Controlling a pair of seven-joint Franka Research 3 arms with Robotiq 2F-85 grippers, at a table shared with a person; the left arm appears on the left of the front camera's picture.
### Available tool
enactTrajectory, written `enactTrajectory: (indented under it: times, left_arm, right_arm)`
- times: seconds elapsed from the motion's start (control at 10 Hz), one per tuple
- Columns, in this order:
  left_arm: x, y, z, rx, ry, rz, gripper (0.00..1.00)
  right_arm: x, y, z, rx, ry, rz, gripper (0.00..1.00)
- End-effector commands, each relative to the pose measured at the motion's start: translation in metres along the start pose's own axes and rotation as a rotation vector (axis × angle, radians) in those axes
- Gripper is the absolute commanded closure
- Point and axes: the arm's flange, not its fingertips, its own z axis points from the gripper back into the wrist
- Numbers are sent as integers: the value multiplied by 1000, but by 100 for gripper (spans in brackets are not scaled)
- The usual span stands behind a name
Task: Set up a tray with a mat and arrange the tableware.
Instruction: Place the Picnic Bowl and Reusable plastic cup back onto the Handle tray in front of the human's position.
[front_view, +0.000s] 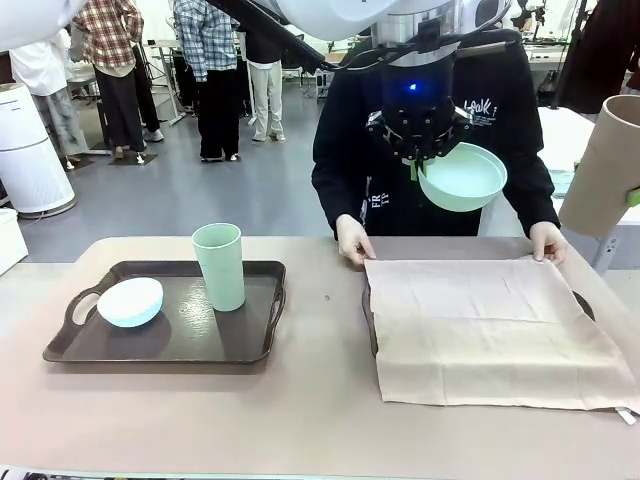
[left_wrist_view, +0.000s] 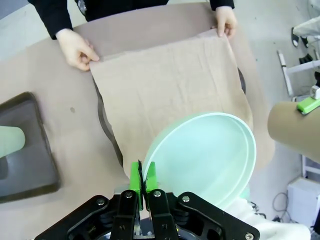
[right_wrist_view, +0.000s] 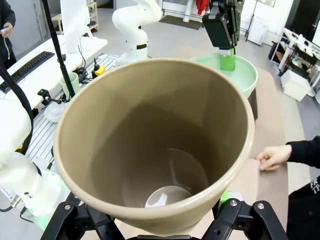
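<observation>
From the front, the left gripper reaches across the middle and hangs high over the far edge of the mat. Its jaws are pinched on the rim of the mint green bowl, which tilts in the air in front of the person. The left wrist view makes that grip plain. The two green pads are closed tight on the near rim of the bowl, and the bowl's hollow faces the camera with the mat spread below it. The mat lies over the right tray, whose dark rim peeks out along the mat's left edge. The person's hands press the mat's two far corners onto the table. At the front view's right edge only a slanted part of the brown-tan cup shows. The right wrist view looks straight down into the cup, with the right gripper spread wide around its base and a green pad on each side gripping it. That view also shows the left gripper and the bowl farther off, and one of the person's hands at the mat's corner. The front view alone gives the whole left tray, on the table's left. The pale blue bowl sits at its left end and the light green cup stands upright toward its right. From the left wrist just a corner of this tray and a part of the cup appear.
</observation>
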Motion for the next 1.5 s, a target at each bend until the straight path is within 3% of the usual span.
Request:
enactTrajectory:
  times: [0.0,0.9,1.0,1.2,1.4]
  left_arm:
    - [-3,4,3,-22,2,-7,100]
    - [-3,4,3,-22,2,-7,100]
    - [0,0,0,0,0,0,96]
    - [13,10,-64,23,60,-9,96]
    - [18,11,-128,-29,122,37,96]
  right_arm:
    - [3,0,1,2,3,3,100]
    - [3,0,1,2,3,3,100]
    - [0,0,0,0,0,0,15]
    - [-55,-20,-12,55,-17,12,15]
    - [-102,-38,-31,80,51,37,15]
